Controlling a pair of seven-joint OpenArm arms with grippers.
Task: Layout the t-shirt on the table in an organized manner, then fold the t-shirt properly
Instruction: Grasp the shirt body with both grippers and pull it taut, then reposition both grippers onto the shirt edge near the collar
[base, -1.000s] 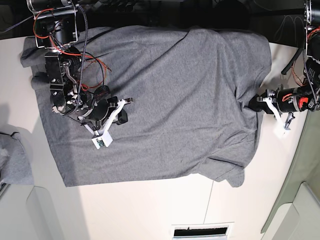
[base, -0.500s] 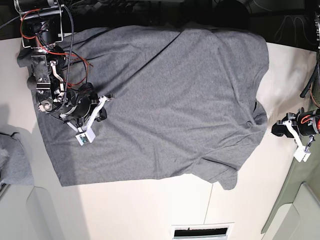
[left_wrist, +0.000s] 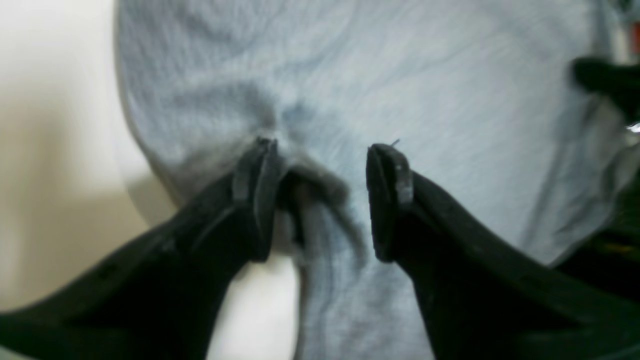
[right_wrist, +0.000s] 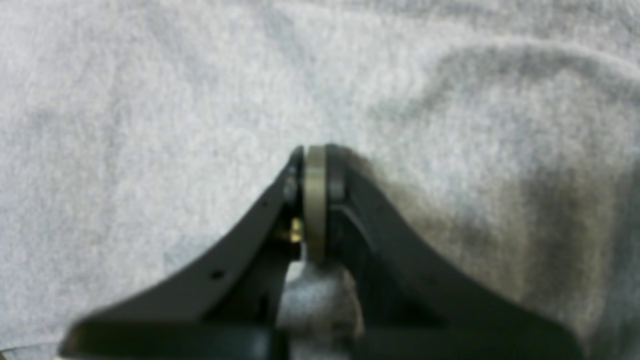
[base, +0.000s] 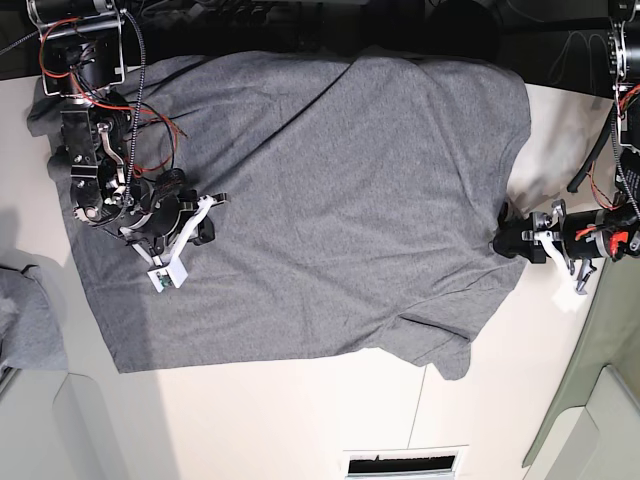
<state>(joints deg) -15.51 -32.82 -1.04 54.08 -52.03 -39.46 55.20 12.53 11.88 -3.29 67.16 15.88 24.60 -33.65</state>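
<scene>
While the t-shirt (base: 320, 200) lies spread flat across the white worktop (base: 300, 420), my left pincer (left_wrist: 320, 200) stands released, a fabric ridge at the shirt's right edge between its jaws; my right pincer (right_wrist: 315, 170), clenched empty, rests on the cloth's left part.

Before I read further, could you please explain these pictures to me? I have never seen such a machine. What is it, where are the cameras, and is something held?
This is a robot with two arms. One camera looks down from above; one sits on each wrist. A grey t-shirt is spread on a white table. The left gripper is open at the shirt's edge, with a bunched fold of cloth between its jaws, not pinched. The right gripper is shut over the cloth and holds nothing that I can see. A smaller grey cloth lies at the table's edge.
</scene>
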